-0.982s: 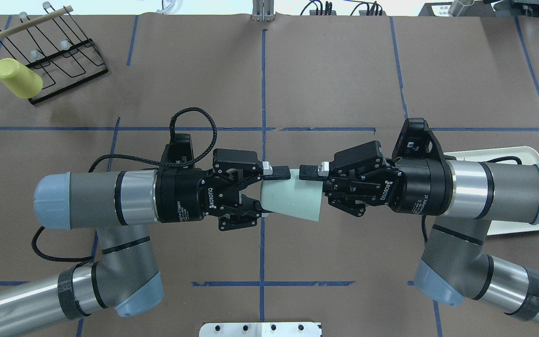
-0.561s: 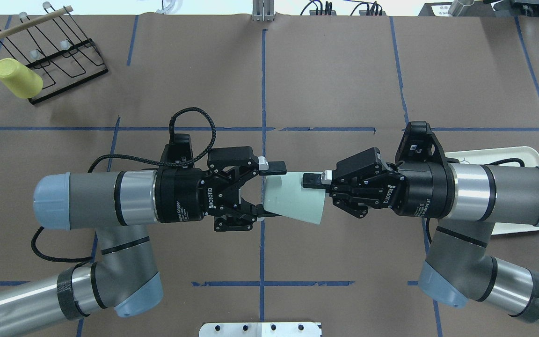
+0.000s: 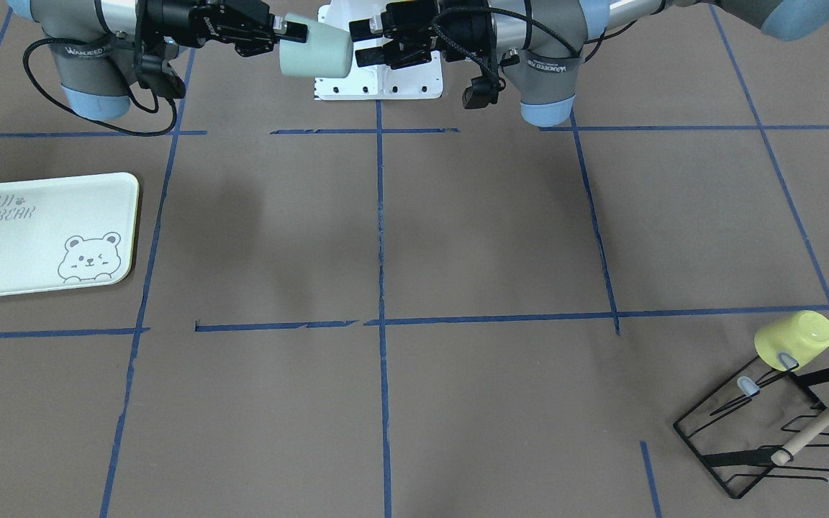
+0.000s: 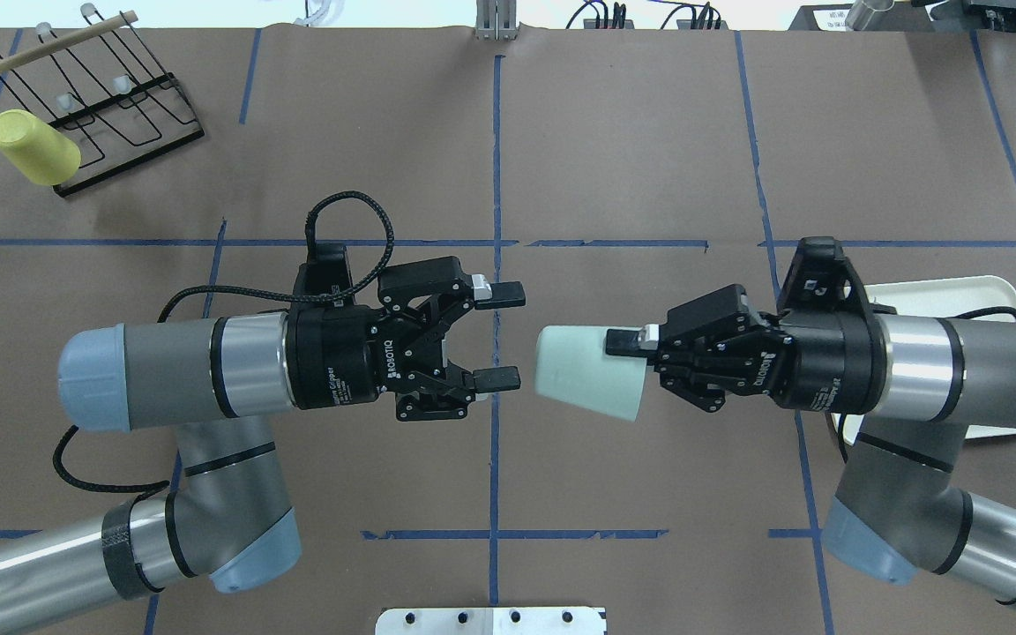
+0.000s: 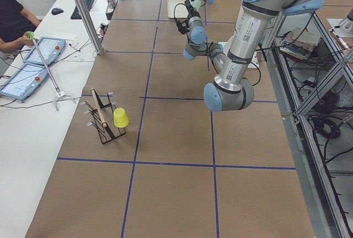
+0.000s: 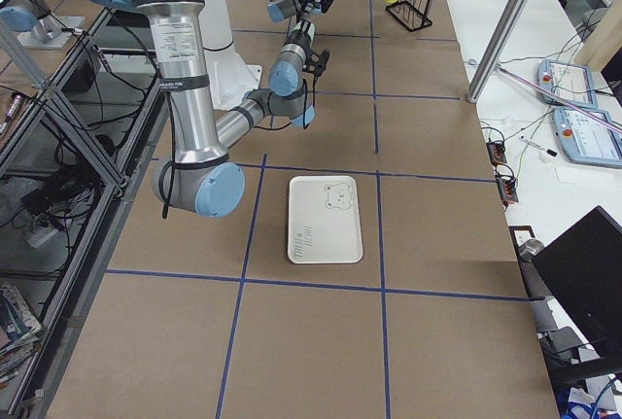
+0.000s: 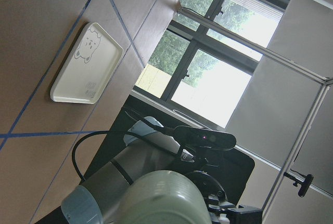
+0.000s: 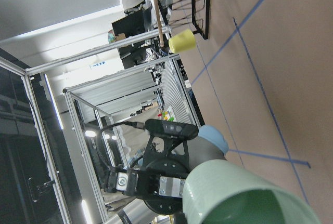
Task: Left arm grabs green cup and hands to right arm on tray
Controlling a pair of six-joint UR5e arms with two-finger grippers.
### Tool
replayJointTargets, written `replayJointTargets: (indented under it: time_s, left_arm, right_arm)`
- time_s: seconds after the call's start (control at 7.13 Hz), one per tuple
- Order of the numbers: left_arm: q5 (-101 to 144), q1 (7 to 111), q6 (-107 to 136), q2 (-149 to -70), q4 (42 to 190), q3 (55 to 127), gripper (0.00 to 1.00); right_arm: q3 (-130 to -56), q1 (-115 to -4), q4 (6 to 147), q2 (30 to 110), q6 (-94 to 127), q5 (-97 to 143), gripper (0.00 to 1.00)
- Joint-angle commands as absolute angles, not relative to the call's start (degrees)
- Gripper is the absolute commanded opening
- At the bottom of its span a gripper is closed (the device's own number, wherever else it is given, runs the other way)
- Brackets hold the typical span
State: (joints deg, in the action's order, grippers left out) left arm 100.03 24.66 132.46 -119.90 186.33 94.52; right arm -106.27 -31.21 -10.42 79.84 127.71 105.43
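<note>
The green cup (image 4: 586, 372) lies on its side in the air, held above the table's middle. My right gripper (image 4: 630, 351) is shut on its rim, one finger outside the wall and one inside. My left gripper (image 4: 508, 337) is open and empty, a short gap to the left of the cup's base. The front-facing view shows the same: the cup (image 3: 316, 52), the right gripper (image 3: 291, 34) and the left gripper (image 3: 365, 39). The left wrist view shows the cup's base (image 7: 166, 199). The tray (image 4: 945, 289) lies partly under my right arm; it is bare (image 3: 33, 223).
A yellow cup (image 4: 34, 147) hangs upside down on a black wire rack (image 4: 111, 106) at the far left corner. A white mount plate (image 4: 490, 620) sits at the near edge. Blue tape lines cross the brown table.
My left gripper opened, let go of the green cup and drew back to the left. My right gripper closed on the cup's rim and carried it to the right.
</note>
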Motion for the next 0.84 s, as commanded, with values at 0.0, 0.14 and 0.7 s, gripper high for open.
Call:
replayJointTargets:
  time_s: [0.0,0.14,0.7]
  left_arm:
    - [99.67,24.79,132.28,-118.83,185.98,94.13,1.0]
    - [98.88,24.7,132.36,-118.74,185.89,94.04,1.0]
    - [99.31,27.41,124.59,-118.56,173.13,94.74,1.0]
  right_arm:
    - [-105.48,-38.72,-10.29,83.66,127.53,100.5,0.0]
    - [-102.51,-40.33,-10.37,85.06,126.22,96.98,0.0]
    - [-86.25,-50.75,-5.4,88.16,109.14,101.44,0.0]
